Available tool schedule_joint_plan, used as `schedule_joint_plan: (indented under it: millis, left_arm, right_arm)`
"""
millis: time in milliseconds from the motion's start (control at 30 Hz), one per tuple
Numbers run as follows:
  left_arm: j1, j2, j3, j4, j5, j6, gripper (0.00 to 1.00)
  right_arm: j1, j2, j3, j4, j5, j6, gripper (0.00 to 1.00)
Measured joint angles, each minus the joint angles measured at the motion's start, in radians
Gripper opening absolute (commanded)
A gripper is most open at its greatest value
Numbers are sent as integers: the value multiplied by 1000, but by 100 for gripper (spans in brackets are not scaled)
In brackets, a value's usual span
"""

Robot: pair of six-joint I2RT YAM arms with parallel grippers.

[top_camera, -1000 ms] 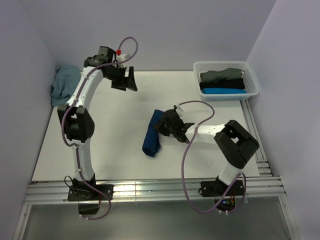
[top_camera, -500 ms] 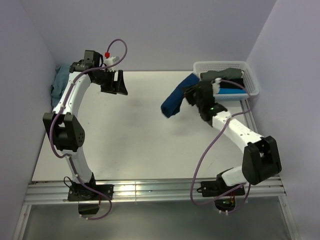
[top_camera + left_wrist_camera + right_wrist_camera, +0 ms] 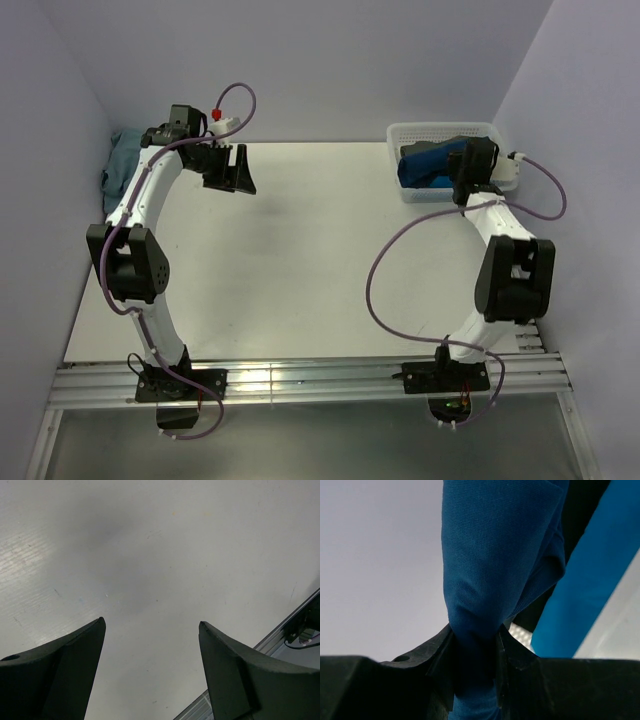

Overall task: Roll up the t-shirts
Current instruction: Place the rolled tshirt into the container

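A rolled dark navy t-shirt (image 3: pixel 425 165) hangs over the white basket (image 3: pixel 440 127) at the back right, with my right gripper (image 3: pixel 458 163) shut on it. In the right wrist view the navy roll (image 3: pixel 490 570) is pinched between both jaws of the right gripper (image 3: pixel 474 640). Behind it lie a bright blue t-shirt (image 3: pixel 590 580) and a black one (image 3: pixel 582 500). My left gripper (image 3: pixel 232 170) hovers open above the bare table at the back left, its fingers (image 3: pixel 75 655) wide apart around nothing. A dusty teal t-shirt (image 3: pixel 120 165) lies crumpled by the left wall.
The basket's white mesh (image 3: pixel 520 632) shows just beyond the right jaws. The metal rail at the table's near edge (image 3: pixel 300 625) appears in the left wrist view. The purple walls stand close to the teal t-shirt and the basket.
My right arm has carried the navy roll from the middle of the table up and to the back right, over the basket. My left arm swung slightly left, then held still.
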Motion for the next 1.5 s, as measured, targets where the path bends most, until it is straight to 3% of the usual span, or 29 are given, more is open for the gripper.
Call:
schedule_joint_plan:
  millis: [167, 400, 833, 933, 1033, 1167, 1500]
  left_arm:
    - [0, 2, 0, 4, 2, 0, 80]
    - [0, 25, 0, 6, 2, 0, 80]
    - [0, 85, 29, 6, 2, 0, 80]
    - [0, 96, 41, 6, 2, 0, 80]
    - [0, 102, 47, 6, 2, -1, 80]
    - [0, 103, 58, 6, 3, -2, 80]
    - [0, 122, 92, 2, 29, -5, 80]
  right_arm:
    - [-18, 195, 105, 15, -5, 30, 0]
    - [-22, 342, 248, 15, -4, 29, 0]
    - [-56, 402, 291, 29, -12, 25, 1]
    - [-61, 422, 291, 40, -26, 30, 19]
    - [-66, 452, 292, 48, -45, 43, 27]
    - [-70, 470, 321, 14, -62, 52, 44]
    - [-86, 521, 467, -160, -142, 49, 56]
